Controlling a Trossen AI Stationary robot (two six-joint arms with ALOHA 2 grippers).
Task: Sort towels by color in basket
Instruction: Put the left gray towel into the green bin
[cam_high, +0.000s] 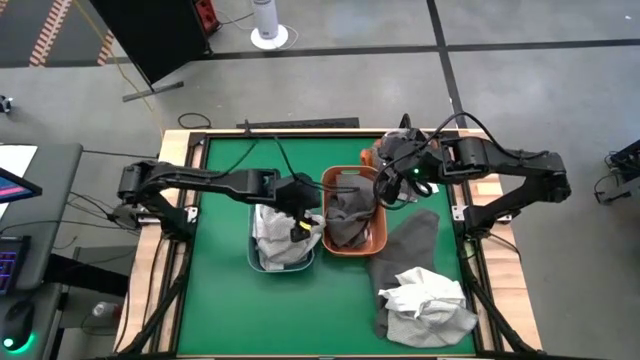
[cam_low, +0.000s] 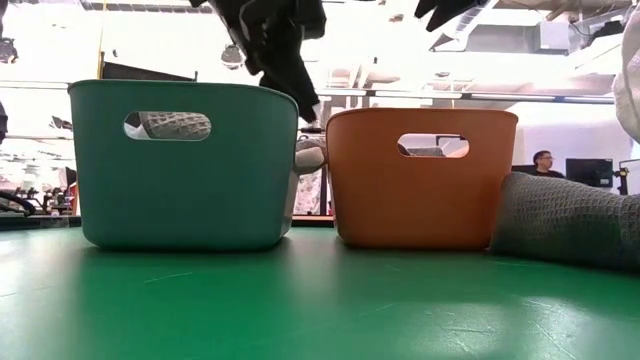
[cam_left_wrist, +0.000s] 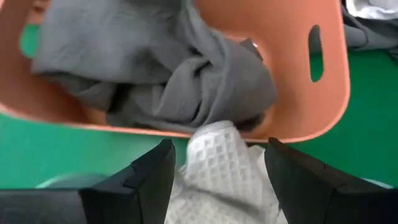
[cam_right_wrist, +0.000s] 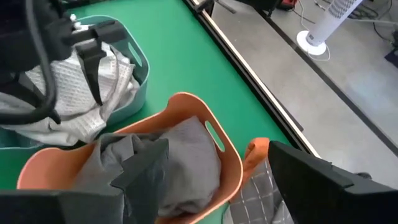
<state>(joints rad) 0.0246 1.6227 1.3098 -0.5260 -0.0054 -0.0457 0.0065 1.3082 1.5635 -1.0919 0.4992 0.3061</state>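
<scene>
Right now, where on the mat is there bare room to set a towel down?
Free: the green mat left of the teal basket and in front of both baskets. Crowded: front right, where a white towel lies on a dark grey towel beside the orange basket.

A grey concrete floor (cam_high: 520, 100) crossed by dark seams surrounds the green tabletop (cam_high: 220, 300). Beyond the tabletop's far edge stands a white tower fan (cam_high: 266, 22), with a black panel (cam_high: 160, 35) beside it. A person (cam_low: 542, 160) sits in the bright room behind.
</scene>
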